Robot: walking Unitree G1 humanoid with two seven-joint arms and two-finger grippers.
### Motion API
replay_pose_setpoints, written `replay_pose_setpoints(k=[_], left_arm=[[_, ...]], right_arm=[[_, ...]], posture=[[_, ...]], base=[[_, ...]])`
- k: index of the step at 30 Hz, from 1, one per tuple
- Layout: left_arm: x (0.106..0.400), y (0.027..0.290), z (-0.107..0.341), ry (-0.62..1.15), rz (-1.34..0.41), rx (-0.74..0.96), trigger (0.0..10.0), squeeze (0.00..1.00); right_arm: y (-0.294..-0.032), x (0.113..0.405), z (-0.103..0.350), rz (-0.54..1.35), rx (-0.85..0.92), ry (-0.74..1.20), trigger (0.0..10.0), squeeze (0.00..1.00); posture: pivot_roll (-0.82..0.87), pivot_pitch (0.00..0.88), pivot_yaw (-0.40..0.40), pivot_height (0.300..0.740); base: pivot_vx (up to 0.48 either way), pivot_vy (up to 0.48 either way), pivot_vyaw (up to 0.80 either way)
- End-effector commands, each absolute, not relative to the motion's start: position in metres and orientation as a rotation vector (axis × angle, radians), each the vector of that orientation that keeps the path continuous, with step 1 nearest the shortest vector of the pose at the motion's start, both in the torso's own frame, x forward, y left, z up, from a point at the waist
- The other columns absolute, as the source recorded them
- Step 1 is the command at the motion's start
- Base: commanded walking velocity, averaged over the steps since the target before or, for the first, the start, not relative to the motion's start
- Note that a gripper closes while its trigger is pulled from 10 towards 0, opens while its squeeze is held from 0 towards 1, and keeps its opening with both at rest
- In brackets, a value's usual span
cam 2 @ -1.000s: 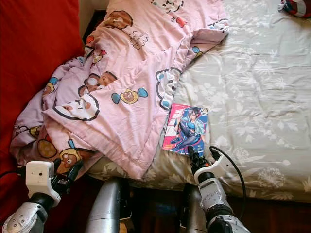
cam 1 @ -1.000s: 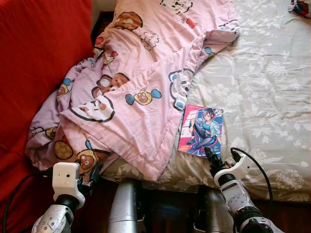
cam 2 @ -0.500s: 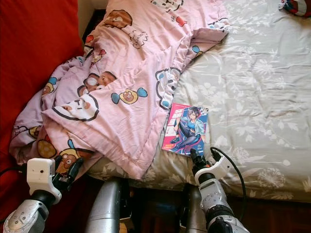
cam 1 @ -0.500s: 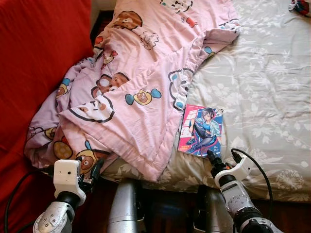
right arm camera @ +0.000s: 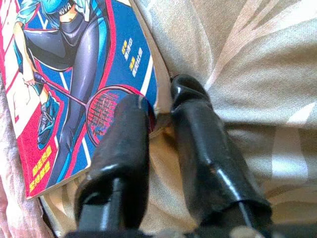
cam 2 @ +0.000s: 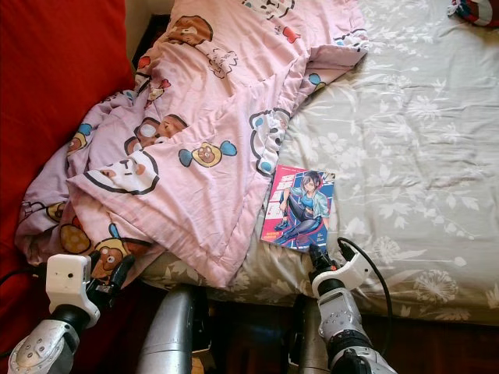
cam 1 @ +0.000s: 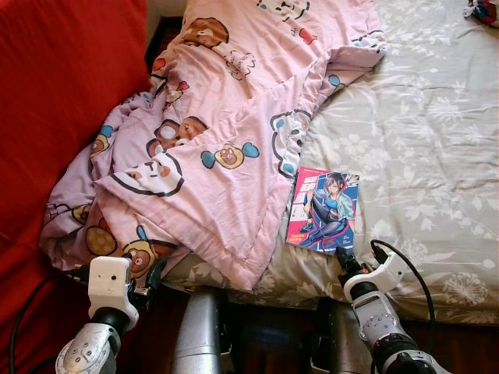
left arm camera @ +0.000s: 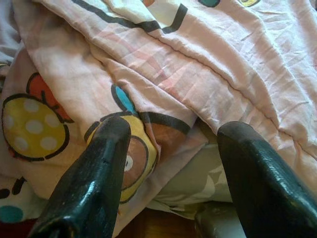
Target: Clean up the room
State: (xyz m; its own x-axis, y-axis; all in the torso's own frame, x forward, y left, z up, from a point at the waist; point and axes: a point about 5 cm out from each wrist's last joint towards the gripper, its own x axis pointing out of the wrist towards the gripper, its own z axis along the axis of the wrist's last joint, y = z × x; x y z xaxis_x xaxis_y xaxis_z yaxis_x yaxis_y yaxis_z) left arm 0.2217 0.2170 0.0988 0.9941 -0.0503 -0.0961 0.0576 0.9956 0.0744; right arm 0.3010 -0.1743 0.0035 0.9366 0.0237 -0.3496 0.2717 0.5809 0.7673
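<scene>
Left eye view shows, on the left, a wide red cloth surface [cam 1: 54, 101], and beside it the rumpled pink cartoon-print quilt [cam 1: 226, 132], which hangs over the near left corner of the bed. The left gripper [cam 1: 148, 274] waits at this corner, just above the hanging hem. In the left wrist view its two black fingers [left arm camera: 94, 183] stand wide apart with the quilt fold between and beyond them, and they hold nothing.

Further right, on the grey floral bed sheet [cam 1: 421, 140], lies the thin glossy magazine with a red and blue cover and a drawn badminton player [cam 1: 323, 209]. It is flat near the front edge of the bed, and its left side touches the edge of the quilt. Its long axis runs from the front edge toward the far side of the bed, a little tilted.

The right gripper [cam 1: 344, 259] is at the near right corner of the magazine. In the right wrist view the fingers [right arm camera: 124, 148] are almost together, with the cover's corner edge in the narrow gap. Whether they really pinch it I cannot tell. The magazine lies straight ahead of this gripper, so the right arm is much nearer to it than the left.

At the far right corner of the bed is a small colourful cloth thing [cam 1: 483, 11], too cut off to name.
</scene>
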Motion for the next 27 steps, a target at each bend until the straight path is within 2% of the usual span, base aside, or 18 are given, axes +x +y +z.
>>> replay_pose_setpoints(k=[1, 4, 6, 17, 23, 27], left_arm=[[0.218, 0.220, 0.089, 0.133, -0.037, 0.076, 10.0, 0.00], [0.220, 0.220, 0.088, 0.128, -0.034, 0.076, 10.0, 0.00], [0.222, 0.219, 0.088, 0.123, -0.031, 0.074, 10.0, 0.00], [0.230, 0.215, 0.082, 0.106, -0.020, 0.055, 10.0, 0.00], [0.235, 0.213, 0.081, 0.088, -0.002, 0.042, 10.0, 0.00], [0.239, 0.211, 0.079, 0.080, 0.002, 0.035, 10.0, 0.00]], right_arm=[[-0.169, 0.281, -0.018, -0.208, 0.971, 0.436, 0.0, 0.00], [-0.173, 0.281, -0.017, -0.219, 0.954, 0.404, 0.0, 0.00], [-0.175, 0.278, -0.017, -0.238, 0.874, 0.377, 0.0, 0.00], [-0.161, 0.261, -0.011, -0.202, 0.723, 0.256, 0.0, 0.00], [-0.166, 0.275, 0.020, -0.157, 0.586, 0.130, 0.0, 0.00], [-0.172, 0.288, 0.040, -0.155, 0.562, 0.064, 0.0, 0.00]], posture=[[0.26, 0.289, 0.065, 0.598], [0.25, 0.279, 0.059, 0.598], [0.24, 0.270, 0.053, 0.598], [0.20, 0.236, 0.021, 0.598], [0.18, 0.215, 0.000, 0.598], [0.17, 0.205, -0.014, 0.598]], base=[[0.000, 0.000, 0.00], [0.000, 0.000, 0.00], [0.000, 0.000, 0.00], [0.000, 0.000, 0.00], [0.000, 0.000, 0.00], [0.000, 0.000, 0.00]])
